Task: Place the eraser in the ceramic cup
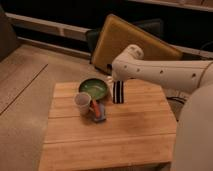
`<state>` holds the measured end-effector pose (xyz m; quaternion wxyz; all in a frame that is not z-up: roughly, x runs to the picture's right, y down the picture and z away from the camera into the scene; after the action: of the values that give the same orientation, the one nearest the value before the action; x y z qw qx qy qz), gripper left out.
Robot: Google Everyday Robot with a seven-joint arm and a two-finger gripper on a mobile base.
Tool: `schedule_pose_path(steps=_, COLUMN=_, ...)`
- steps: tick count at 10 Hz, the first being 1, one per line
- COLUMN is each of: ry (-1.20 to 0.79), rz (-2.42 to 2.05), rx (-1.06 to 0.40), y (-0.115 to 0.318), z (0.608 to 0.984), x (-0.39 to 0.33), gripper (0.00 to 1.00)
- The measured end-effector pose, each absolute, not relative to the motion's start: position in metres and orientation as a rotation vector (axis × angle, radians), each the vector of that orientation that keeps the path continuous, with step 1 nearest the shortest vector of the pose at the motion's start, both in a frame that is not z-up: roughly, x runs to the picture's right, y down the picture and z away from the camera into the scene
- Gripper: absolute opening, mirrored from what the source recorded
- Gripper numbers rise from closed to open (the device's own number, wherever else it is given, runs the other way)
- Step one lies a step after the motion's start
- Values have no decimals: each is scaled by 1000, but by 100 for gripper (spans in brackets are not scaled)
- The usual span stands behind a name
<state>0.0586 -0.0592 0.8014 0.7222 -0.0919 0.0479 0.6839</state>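
The ceramic cup (83, 102) is standing toward the left of the wooden table (125, 142), with a small blue-and-orange object (98, 112) lying just beside it and the green bowl (94, 89) just behind. Right of the bowl, my gripper (118, 85) is clenching the eraser (118, 95), which is hanging upright. I am judging this the carry step: next I am needing to travel across, clearing the bowl's rim and that small object, then lower into the cup.
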Motion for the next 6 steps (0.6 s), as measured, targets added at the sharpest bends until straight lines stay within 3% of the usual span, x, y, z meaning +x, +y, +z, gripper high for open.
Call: schedule_pose_path(steps=6, ry=99, rz=1499, rx=-181, y=-68, z=801, x=62, gripper=0)
